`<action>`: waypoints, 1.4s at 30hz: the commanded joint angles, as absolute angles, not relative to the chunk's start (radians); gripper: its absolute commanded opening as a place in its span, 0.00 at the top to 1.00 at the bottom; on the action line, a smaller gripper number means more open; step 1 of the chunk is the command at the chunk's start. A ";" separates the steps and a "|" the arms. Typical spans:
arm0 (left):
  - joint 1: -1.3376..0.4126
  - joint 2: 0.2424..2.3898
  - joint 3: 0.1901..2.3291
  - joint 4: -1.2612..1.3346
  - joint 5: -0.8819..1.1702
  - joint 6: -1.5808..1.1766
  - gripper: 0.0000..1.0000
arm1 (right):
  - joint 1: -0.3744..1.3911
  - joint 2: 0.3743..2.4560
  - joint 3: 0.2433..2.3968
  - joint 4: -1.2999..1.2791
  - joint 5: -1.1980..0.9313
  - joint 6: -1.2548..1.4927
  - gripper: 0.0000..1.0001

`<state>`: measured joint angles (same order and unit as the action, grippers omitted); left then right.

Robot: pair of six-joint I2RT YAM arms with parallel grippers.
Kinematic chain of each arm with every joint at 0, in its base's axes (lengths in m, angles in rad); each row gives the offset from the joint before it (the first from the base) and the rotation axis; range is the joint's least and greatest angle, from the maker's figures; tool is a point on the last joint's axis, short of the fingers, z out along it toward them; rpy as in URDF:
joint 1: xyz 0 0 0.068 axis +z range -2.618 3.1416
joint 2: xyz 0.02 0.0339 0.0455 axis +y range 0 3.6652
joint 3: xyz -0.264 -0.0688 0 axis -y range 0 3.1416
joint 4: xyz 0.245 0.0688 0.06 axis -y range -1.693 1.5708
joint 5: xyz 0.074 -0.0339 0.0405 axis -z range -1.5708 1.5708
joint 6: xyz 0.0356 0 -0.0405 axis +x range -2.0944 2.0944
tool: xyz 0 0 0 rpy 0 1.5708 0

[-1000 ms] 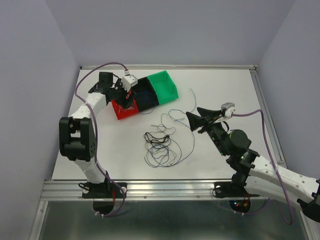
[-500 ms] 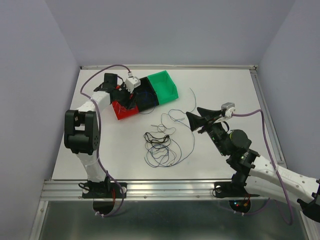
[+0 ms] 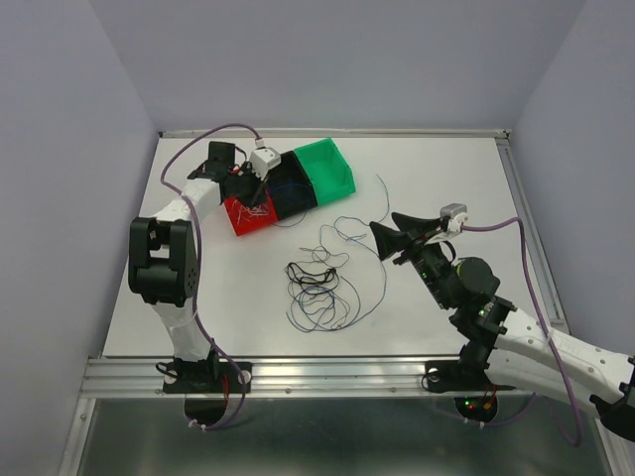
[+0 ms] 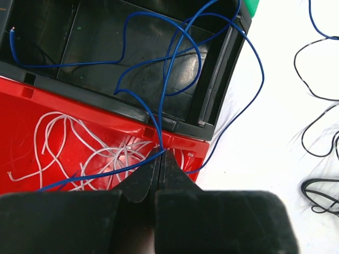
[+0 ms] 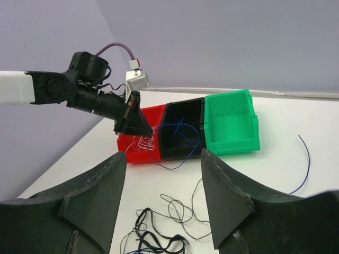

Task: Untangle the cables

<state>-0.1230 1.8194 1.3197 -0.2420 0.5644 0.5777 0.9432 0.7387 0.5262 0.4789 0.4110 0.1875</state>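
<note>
A loose tangle of black, dark blue and grey cables (image 3: 317,288) lies mid-table. My left gripper (image 3: 260,201) hangs over the red bin (image 3: 243,220), next to the black bin (image 3: 290,188). In the left wrist view its jaws (image 4: 161,153) are pressed together, with a blue cable (image 4: 175,53) pinched at the tips. That cable loops through the black bin (image 4: 95,37) and over its rim. White cables (image 4: 90,153) lie coiled in the red bin (image 4: 32,106). My right gripper (image 3: 382,243) hovers open to the right of the tangle (image 5: 159,241), holding nothing.
A green bin (image 3: 325,171) stands against the black bin's far right side. One stray blue cable (image 3: 383,188) lies on the table to the right of the green bin. Black cables (image 4: 318,185) show at the right edge of the left wrist view.
My left gripper has gone from open to shut, closing on the blue cable at the red bin's edge, and its wrist has shifted slightly. The right arm has stayed still.
</note>
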 commanded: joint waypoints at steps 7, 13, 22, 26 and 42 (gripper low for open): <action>-0.127 1.766 1.454 -0.278 0.526 0.566 1.00 | 0.945 0.727 0.534 0.494 0.410 0.187 0.36; -0.147 1.758 1.529 -0.295 0.480 0.551 1.00 | 0.945 0.729 0.535 0.494 0.410 0.189 0.36; -0.251 1.828 1.637 -0.261 0.244 0.560 1.00 | 0.945 0.732 0.535 0.494 0.413 0.190 0.36; -0.297 1.855 1.658 -0.218 0.137 0.566 1.00 | 0.943 0.733 0.534 0.494 0.411 0.190 0.36; -0.359 1.875 1.802 -0.236 0.048 0.563 1.00 | 0.945 0.735 0.535 0.494 0.410 0.192 0.36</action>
